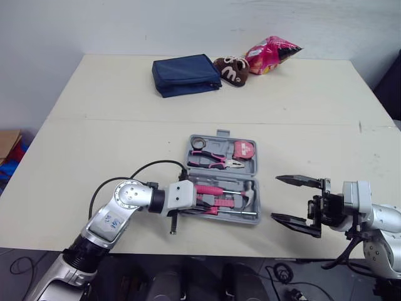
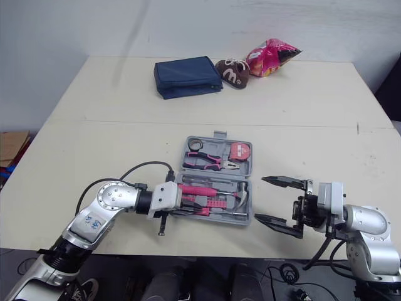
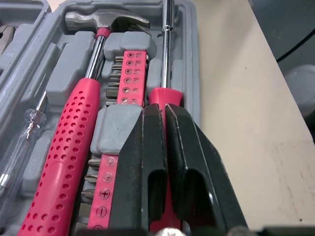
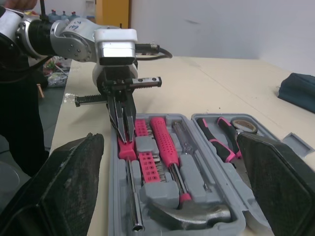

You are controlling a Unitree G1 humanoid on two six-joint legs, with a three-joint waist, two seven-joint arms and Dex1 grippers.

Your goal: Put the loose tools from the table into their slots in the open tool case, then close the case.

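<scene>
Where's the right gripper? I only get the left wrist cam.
Observer: The right gripper is open, held off the right side of the tool case, not touching it.
Operator: What's in the far half of the case?
Observer: Pliers and a tape measure lie in it, side by side.
Operator: What else is on the table?
Observer: A blue pouch, a brown soft bag and a pink snack bag sit at the far edge, well apart from the case.
</scene>
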